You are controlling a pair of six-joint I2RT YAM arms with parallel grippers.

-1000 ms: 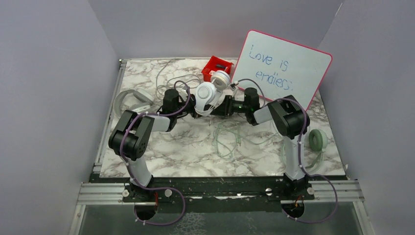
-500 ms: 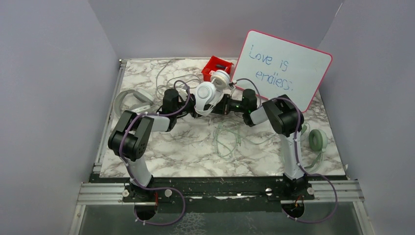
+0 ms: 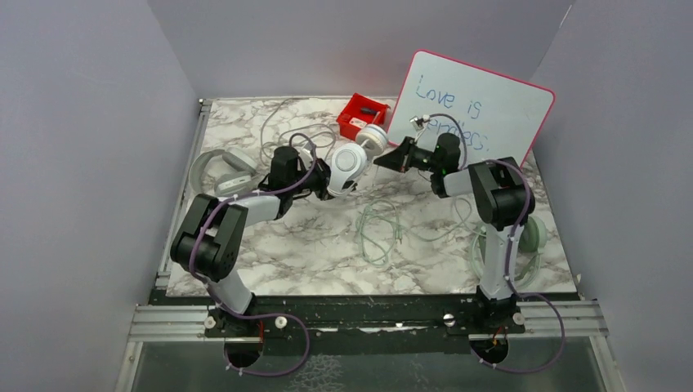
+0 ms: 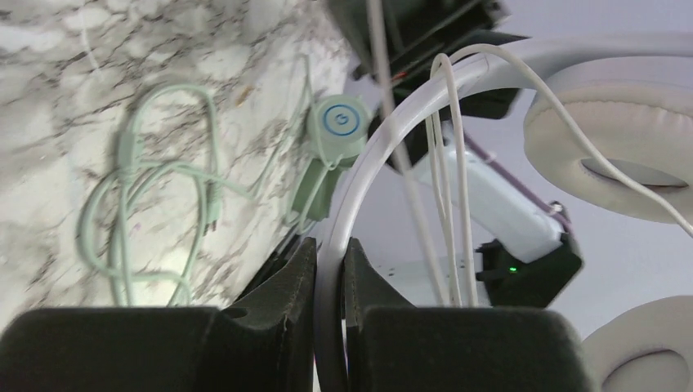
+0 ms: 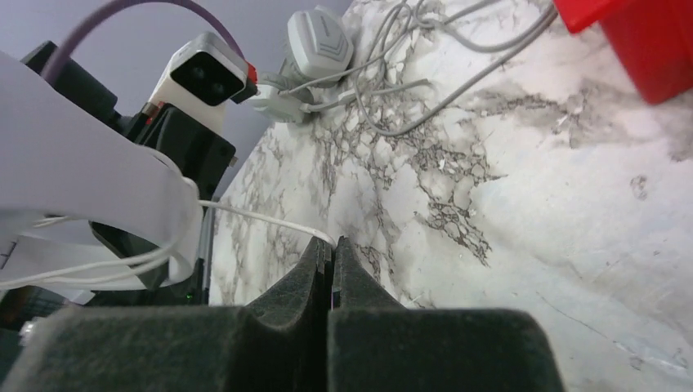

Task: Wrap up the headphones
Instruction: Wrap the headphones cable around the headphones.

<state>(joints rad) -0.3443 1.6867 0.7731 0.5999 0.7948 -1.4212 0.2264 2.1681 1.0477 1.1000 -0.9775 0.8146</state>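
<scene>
The white headphones [image 3: 347, 163] hang above the middle of the table. My left gripper [image 4: 331, 253] is shut on their headband [image 4: 359, 180], which passes upright between the jaws. The white cable [image 4: 449, 188] lies in a few turns across the band, and a padded cup [image 4: 613, 147] shows at the right. My right gripper [image 5: 331, 245] is shut on the thin white cable [image 5: 261, 219], pinched at the fingertips and running off left to the headband [image 5: 82, 163]. From above, the right gripper [image 3: 384, 161] sits just right of the cups and the left gripper [image 3: 323, 175] just left.
A mint pair [image 3: 529, 234] lies at the right edge, its cable [image 3: 380, 229] looped loosely mid-table. A grey pair [image 3: 216, 167] lies at the left with cable trailing back. The red bin [image 3: 362, 114] and the leaning whiteboard [image 3: 474, 114] stand behind.
My right gripper has shut on the white cable and pulled back and to the right toward the whiteboard. The left gripper keeps its hold on the headband, shifted slightly.
</scene>
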